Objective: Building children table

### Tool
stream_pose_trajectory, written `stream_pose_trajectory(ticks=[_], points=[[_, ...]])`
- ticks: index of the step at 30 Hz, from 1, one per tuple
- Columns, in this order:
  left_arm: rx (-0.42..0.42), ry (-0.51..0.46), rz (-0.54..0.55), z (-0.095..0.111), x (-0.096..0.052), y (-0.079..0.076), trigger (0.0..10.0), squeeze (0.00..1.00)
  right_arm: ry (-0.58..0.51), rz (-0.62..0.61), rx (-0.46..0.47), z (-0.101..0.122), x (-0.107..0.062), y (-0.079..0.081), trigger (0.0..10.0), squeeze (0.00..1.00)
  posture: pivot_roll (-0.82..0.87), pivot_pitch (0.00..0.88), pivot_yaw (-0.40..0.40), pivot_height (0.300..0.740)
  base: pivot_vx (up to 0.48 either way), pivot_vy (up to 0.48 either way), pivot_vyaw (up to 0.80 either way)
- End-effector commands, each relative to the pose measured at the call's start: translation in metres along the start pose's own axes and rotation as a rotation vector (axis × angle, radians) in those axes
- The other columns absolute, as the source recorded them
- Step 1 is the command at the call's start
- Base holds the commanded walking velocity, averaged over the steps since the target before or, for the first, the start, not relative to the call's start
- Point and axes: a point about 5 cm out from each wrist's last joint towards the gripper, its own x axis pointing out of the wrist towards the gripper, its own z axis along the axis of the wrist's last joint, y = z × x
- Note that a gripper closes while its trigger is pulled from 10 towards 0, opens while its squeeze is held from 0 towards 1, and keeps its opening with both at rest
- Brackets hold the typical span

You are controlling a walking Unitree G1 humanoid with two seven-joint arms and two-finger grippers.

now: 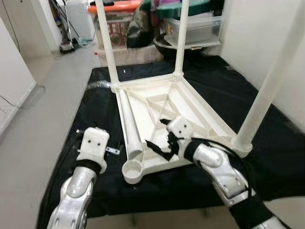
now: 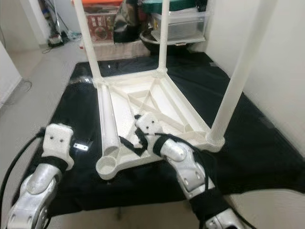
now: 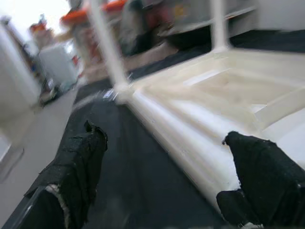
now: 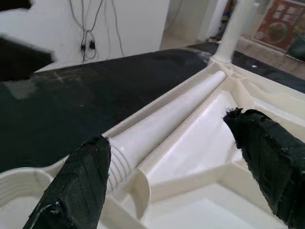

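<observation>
Tabletop (image 1: 190, 102) inverted on black mat (image 1: 281, 152), three legs fitted | loose leg (image 4: 167, 117) lies inside it | we hold right gripper (image 4: 176, 157) spread above, left gripper (image 3: 162, 171) spread beside | risk: tapered leg rolls from grasp, misses empty socket (image 1: 133, 169).

Upturned cream table (image 1: 167, 124) on black mat (image 1: 281, 152), three legs standing, loose leg (image 1: 129, 123) lying inside it, right gripper (image 1: 159, 143) open-fingered over that leg, left gripper (image 1: 93, 145) beside table
</observation>
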Motion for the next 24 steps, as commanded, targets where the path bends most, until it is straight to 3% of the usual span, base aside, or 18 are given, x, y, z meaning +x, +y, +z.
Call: stream_pose_trajectory(ticks=[1, 2, 7, 11, 13, 21, 24], points=[[0.007, 0.015, 0.028, -0.003, -0.003, 0.006, 10.0, 0.00, -0.007, 0.010, 0.009, 0.002, 0.004, 0.003, 10.0, 0.00, 0.08, 0.000, -0.054, 0.740, 0.000, 0.469, 0.80], [-0.001, 0.026, 0.066, -0.005, -0.010, 0.010, 10.0, 0.00, -0.006, -0.007, 0.044, 0.002, 0.006, 0.004, 10.0, 0.00, 0.10, 0.000, -0.081, 0.740, 0.000, 0.469, 0.00], [-0.020, 0.013, 0.099, -0.004, -0.014, 0.014, 10.0, 0.00, 0.000, -0.011, 0.066, 0.001, 0.007, 0.003, 10.0, 0.00, 0.11, 0.000, -0.087, 0.740, 0.000, 0.457, 0.00], [0.003, 0.024, 0.105, -0.005, -0.017, 0.015, 10.0, 0.00, 0.024, -0.004, 0.039, -0.004, 0.007, 0.003, 10.0, 0.00, 0.12, 0.000, -0.095, 0.740, 0.000, 0.000, 0.00], [0.015, 0.028, 0.105, -0.006, -0.017, 0.016, 10.0, 0.00, 0.047, -0.005, -0.012, -0.007, 0.005, 0.001, 10.0, 0.00, 0.12, 0.000, -0.095, 0.740, 0.000, 0.000, 0.00], [0.017, 0.036, 0.097, -0.009, -0.017, 0.014, 10.0, 0.00, 0.074, 0.020, -0.071, -0.011, -0.002, -0.006, 10.0, 0.00, 0.12, 0.000, -0.093, 0.740, 0.000, 0.000, 0.00], [0.018, 0.039, 0.089, -0.010, -0.016, 0.012, 10.0, 0.00, 0.110, 0.048, -0.192, -0.018, -0.007, -0.013, 10.0, 0.00, 0.11, 0.000, -0.089, 0.740, 0.000, 0.000, 0.00]])
